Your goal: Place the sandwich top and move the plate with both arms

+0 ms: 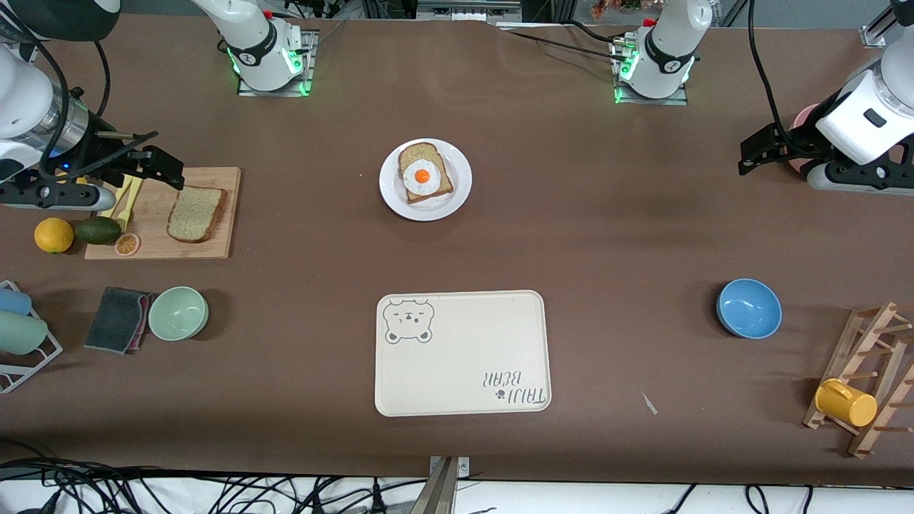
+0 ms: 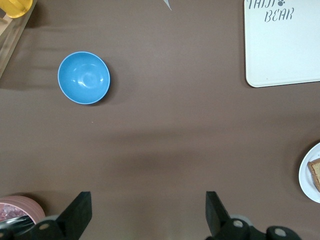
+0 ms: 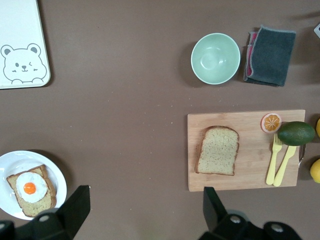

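Plate [image 1: 457, 196] carrying egg toast sits mid-table, sandwich top [image 1: 196, 213] flat on cutting board [image 1: 214, 246] at right arm's end, just beside right gripper [image 1: 146, 163], jaws apart, empty; left gripper [image 1: 760, 151] likewise, waiting.

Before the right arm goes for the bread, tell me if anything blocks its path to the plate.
Nothing visible does. Bare table lies between the sandwich top on the cutting board and the plate. The open right gripper hovers over the board.
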`<state>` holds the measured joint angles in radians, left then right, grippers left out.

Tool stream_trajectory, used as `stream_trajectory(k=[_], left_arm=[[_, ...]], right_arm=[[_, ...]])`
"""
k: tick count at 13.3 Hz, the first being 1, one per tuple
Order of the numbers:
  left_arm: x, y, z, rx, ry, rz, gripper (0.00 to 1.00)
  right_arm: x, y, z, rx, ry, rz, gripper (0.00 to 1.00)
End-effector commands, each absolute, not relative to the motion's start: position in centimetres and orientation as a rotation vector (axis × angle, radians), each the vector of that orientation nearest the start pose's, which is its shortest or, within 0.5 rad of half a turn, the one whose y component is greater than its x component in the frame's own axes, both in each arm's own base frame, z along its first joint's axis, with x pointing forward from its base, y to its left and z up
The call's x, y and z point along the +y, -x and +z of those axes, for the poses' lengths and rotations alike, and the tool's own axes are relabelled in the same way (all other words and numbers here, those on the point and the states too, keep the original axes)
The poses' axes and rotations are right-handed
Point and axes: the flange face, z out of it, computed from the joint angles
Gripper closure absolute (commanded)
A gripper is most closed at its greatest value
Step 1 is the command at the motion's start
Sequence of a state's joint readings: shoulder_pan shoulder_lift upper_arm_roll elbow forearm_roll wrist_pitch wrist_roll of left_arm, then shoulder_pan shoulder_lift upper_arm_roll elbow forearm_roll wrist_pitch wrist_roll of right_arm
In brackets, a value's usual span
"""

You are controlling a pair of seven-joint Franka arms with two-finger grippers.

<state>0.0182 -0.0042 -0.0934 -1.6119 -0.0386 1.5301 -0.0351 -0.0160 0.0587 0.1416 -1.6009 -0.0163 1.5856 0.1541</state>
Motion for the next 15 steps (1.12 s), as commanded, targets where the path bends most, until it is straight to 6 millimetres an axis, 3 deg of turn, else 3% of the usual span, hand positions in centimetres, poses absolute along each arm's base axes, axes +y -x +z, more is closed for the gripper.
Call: stream_trajectory(k=[1, 7, 9, 11, 15], left_arm=[[-4.6, -54.4, 61.2, 0.070, 3.144, 0.124, 0.00], [-4.6, -54.4, 61.2, 0.073, 3.144, 0.124, 0.00], [-4.7, -54.4, 61.2, 0.073, 3.146, 0.124, 0.00], [-4.6, -54.4, 61.2, 0.073, 3.144, 0.124, 0.00], [-4.6, -54.4, 61.2, 0.070, 3.144, 0.124, 0.00]], right_arm=[[7.0, -56.5, 58.8, 0.047, 3.156, 0.088, 0.00], [8.2, -56.3, 58.5, 0.008, 3.165, 0.098, 0.00], [9.9, -56.3, 57.3, -0.052, 3.196, 0.112, 0.00], [10.1, -56.7, 53.7, -0.076, 3.231, 0.088, 0.00], [9.5, -56.4, 44.7, -0.113, 3.267, 0.123, 0.00]])
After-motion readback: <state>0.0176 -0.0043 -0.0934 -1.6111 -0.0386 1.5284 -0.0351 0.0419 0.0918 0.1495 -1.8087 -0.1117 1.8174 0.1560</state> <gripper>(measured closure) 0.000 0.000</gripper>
